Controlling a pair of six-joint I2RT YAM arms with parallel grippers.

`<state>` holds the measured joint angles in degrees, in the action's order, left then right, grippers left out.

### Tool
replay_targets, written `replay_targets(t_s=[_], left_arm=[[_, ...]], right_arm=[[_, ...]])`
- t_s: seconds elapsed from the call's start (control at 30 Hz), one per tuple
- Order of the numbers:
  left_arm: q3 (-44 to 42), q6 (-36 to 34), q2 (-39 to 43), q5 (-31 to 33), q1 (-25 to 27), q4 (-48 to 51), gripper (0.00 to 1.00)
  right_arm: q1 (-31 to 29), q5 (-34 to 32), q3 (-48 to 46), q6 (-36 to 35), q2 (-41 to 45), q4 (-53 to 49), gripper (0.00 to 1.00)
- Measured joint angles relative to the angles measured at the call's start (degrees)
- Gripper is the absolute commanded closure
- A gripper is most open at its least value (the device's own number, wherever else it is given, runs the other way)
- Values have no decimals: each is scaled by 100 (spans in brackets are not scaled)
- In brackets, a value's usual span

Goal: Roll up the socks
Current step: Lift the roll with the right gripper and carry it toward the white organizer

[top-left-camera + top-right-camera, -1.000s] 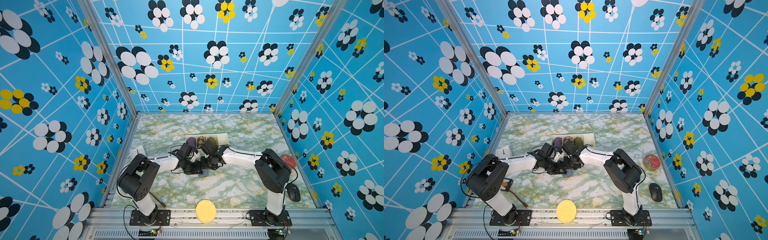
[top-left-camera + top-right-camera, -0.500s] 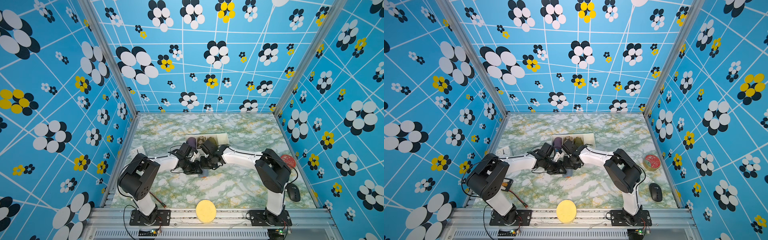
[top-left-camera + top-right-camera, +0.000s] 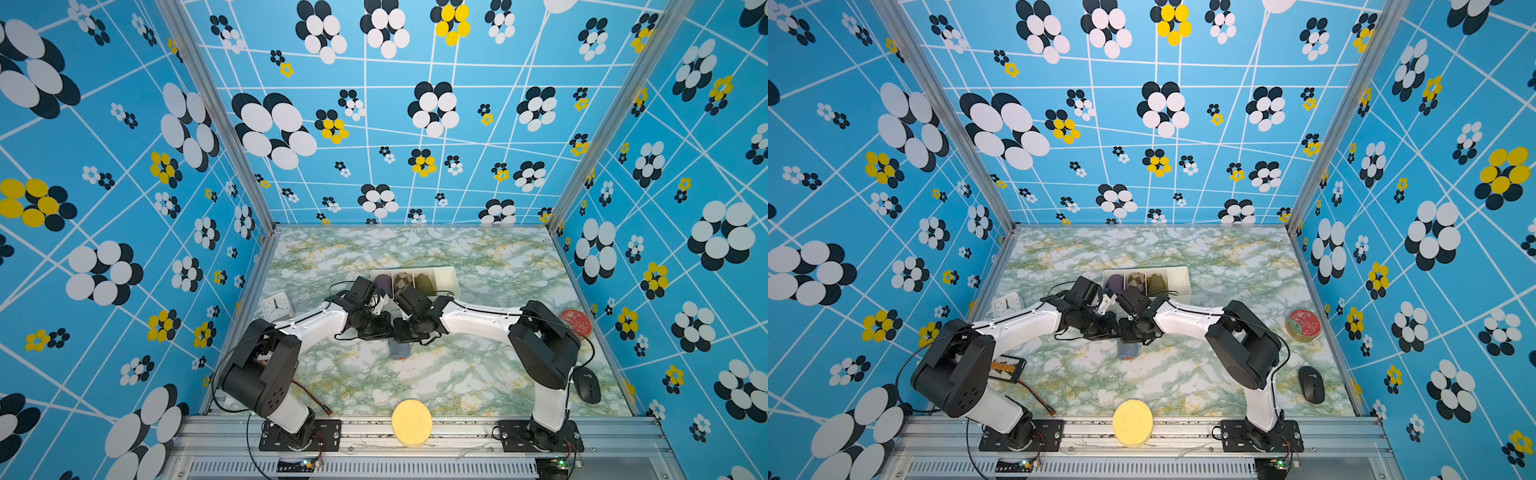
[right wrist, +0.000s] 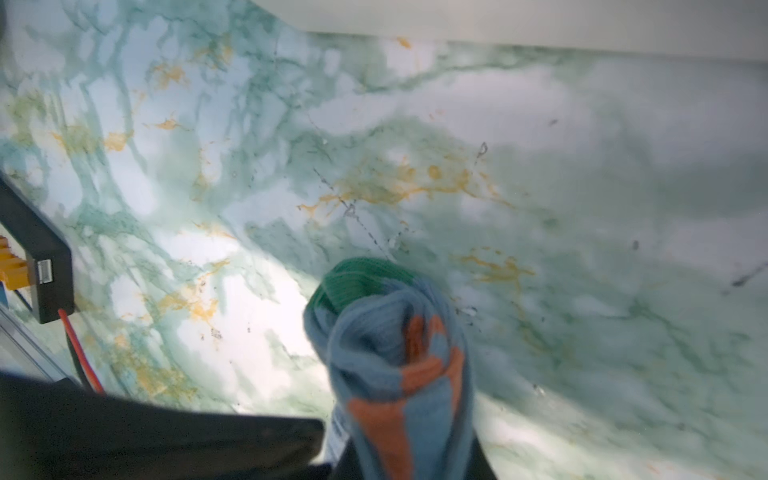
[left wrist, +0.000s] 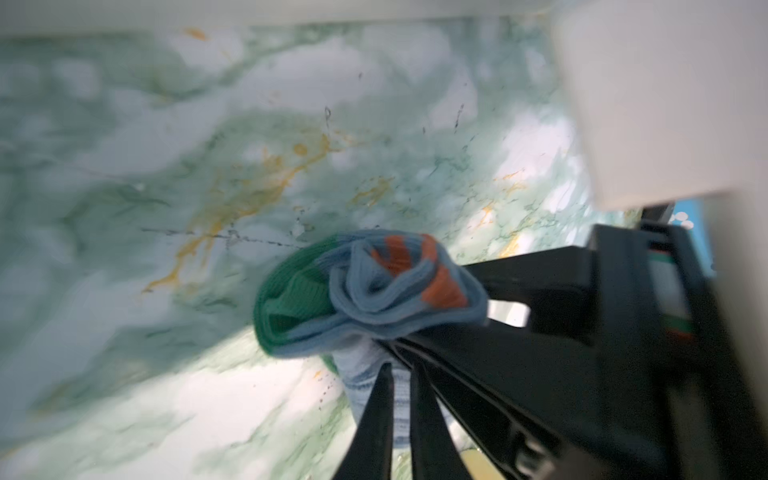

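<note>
One marbled green-and-white surface carries everything. Two white-and-black arms stand at its near edge, the left arm and the right arm.

There is one white divided tray towards the back. One yellow round disc sits on the front rail. One red round tin lies by the right wall, with one black mouse nearer the front. One white clock stands by the left wall, and one black-and-orange pack lies under the left arm.

The tray holds three rolled pairs, each in its own compartment: a purple roll, a checkered roll and an olive roll.

The socks are one bundle, grey-blue with green and orange showing. They are mid-surface, just in front of the tray. Whether they touch the surface I cannot tell.

Both arms reach low and inward, elbows out, so that their wrists meet over the bundle. The left tool is barely open, with nothing between its fingers. The right tool is clamped on the rolled part from the opposite side.
</note>
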<state>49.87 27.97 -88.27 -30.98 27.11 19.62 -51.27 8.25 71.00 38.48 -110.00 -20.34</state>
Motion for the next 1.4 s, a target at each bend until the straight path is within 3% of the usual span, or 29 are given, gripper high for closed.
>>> replay_targets(t_s=[0.3, 0.7, 1.1, 1.4], left_arm=[[212, -122, 1056, 90, -715, 404, 86], [411, -282, 1287, 149, -1187, 796, 86], [468, -407, 1287, 149, -1414, 892, 86], [468, -411, 1287, 146, -1552, 918, 86]], right_arm=[[243, -7, -168, -282, 511, -365, 100], [1318, -415, 455, -1067, 1606, -1408, 100], [2371, -315, 1207, -1478, 1316, -1665, 100], [2712, 66, 1788, -1646, 529, -1696, 100]])
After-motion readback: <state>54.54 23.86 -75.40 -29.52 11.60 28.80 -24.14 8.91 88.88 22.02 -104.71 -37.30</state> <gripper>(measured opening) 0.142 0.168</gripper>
